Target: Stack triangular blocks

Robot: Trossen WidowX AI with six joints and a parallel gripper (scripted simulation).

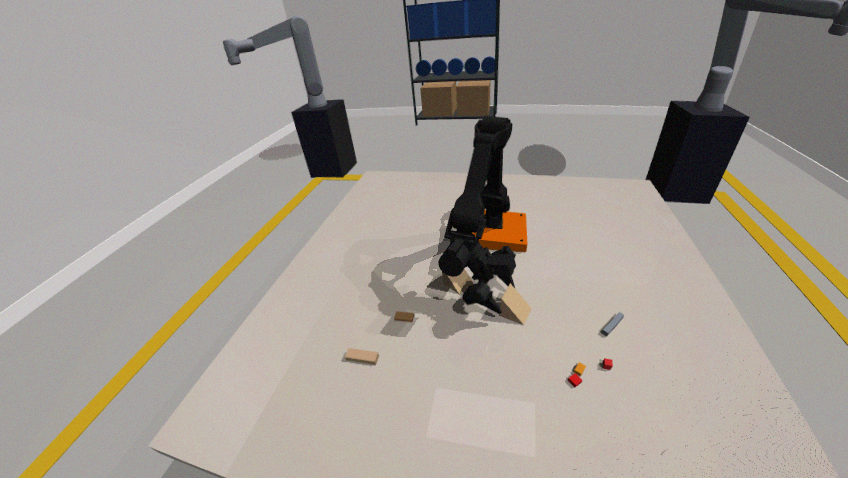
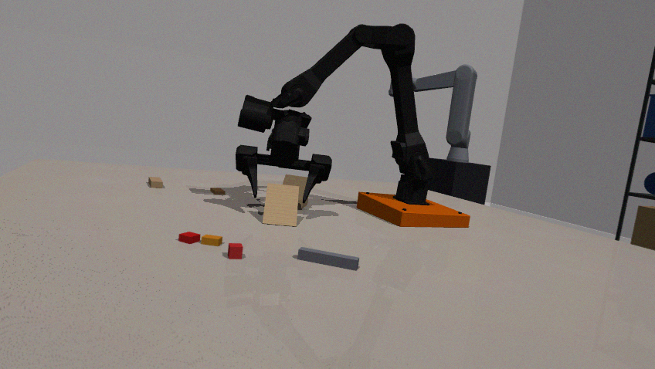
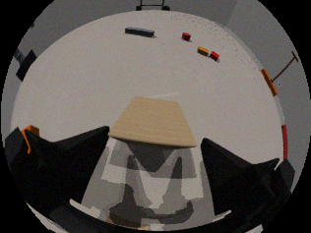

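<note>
One wooden triangular block [image 1: 515, 304] [image 2: 281, 204] [image 3: 153, 119] stands on the table, a broad face turned toward the exterior camera and a narrow edge on top. The other triangular block [image 1: 460, 280] [image 2: 294, 180] stands apart from it, partly hidden by the arm in the top view and by the first block and a finger in the exterior view. My gripper [image 1: 506, 298] [image 2: 279, 198] [image 3: 155, 137] is open and empty, pointing down, low above the table. Its fingertips are spread to either side of the first block's upper part. Whether a finger touches that block I cannot tell.
A brown block [image 1: 404, 317] [image 2: 217, 191] and a tan bar [image 1: 361, 356] [image 2: 155, 182] lie to the left in the top view. A grey bar [image 1: 612, 324] [image 2: 327, 258], two red pieces and an orange piece [image 1: 579, 368] [image 2: 212, 240] lie to the right. The arm's orange base [image 1: 513, 232] is behind.
</note>
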